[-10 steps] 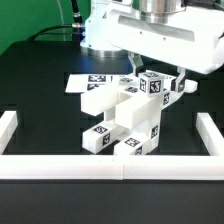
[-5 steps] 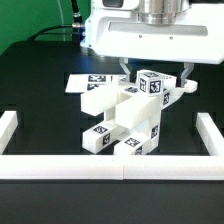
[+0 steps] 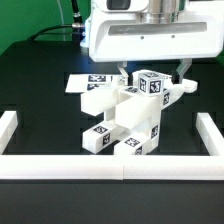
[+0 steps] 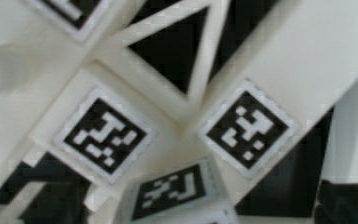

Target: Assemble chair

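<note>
Two-finger gripper (image 3: 152, 71) stands spread wide, holding nothing, over white blocky tagged plastic chair (image 3: 130, 115); any grasp should centre squarely before closing.

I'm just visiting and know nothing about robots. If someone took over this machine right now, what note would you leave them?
Tool: open, empty, hanging right over the chair.
Chair: white tagged parts stand as one cluster mid-table, nearer the camera than the marker board.
Done: parts look joined; no loose part in sight.
Left: probably gripping and turning the tagged cube to screw it in; whether all joints are tight I cannot tell.
</note>
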Motion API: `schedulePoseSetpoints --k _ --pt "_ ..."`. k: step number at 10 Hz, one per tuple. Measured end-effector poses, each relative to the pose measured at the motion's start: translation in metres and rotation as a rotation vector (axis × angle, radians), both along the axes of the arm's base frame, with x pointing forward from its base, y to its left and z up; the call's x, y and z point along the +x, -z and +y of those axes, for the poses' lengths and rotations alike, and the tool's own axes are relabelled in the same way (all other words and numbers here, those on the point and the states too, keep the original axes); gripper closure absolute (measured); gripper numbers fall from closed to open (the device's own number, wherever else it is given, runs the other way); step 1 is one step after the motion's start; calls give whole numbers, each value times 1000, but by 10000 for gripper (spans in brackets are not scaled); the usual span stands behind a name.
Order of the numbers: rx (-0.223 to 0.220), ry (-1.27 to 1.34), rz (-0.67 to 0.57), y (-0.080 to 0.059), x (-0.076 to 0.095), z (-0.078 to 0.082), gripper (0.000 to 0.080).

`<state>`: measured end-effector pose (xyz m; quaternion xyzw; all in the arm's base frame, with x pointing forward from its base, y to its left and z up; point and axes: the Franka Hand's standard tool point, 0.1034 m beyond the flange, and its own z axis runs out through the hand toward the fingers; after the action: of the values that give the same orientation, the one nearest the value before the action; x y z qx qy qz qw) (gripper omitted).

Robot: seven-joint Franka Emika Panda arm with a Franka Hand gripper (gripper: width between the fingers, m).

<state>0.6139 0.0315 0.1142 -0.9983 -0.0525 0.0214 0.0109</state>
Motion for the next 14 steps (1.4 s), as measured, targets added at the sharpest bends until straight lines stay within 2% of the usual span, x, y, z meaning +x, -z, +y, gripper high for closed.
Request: schedulePoseSetpoints --k 3,5,7,8,11,14 --pt "8 -176 -2 1 0 -4 151" --pt "9 -192 -2 1 -1 -5 151" --pt "9 -192 -2 1 -1 -5 416" --pt "9 -192 -2 1 -1 -5 514" --pt "8 -164 -1 1 -1 -5 513" --pt "-1 76 3 1 -1 -4 513"
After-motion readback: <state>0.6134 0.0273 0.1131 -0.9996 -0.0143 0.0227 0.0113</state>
